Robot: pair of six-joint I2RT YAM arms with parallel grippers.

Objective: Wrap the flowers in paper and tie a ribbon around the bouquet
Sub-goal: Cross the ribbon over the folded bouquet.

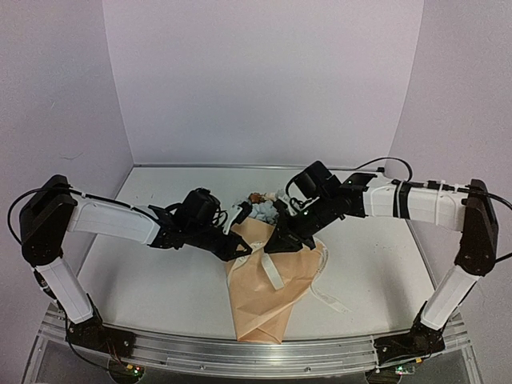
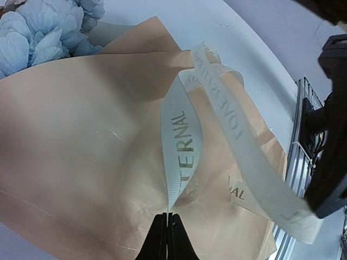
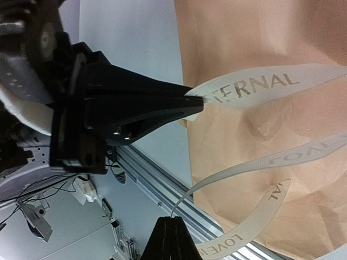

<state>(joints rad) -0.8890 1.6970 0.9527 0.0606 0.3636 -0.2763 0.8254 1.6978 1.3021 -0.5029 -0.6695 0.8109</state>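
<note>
The bouquet (image 1: 268, 292) lies in mid-table as a tan paper (image 2: 81, 135) cone, narrow end toward the near edge. Pale blue flowers (image 2: 38, 32) show at its wide far end (image 1: 260, 210). The cream ribbon (image 2: 184, 141), printed with dark letters, loops over the cone, and one tail trails right on the table (image 1: 330, 298). My left gripper (image 2: 168, 216) is shut on one stretch of ribbon just above the paper. My right gripper (image 3: 173, 219) is shut on another stretch, seen edge-on. Both grippers meet over the cone's upper half (image 1: 258, 246). The stems are hidden inside the paper.
An aluminium rail (image 1: 240, 352) runs along the table's near edge, just past the cone's tip. Lilac walls close in the back and both sides. In the right wrist view the left gripper's black body (image 3: 108, 103) sits close, about a hand's width away.
</note>
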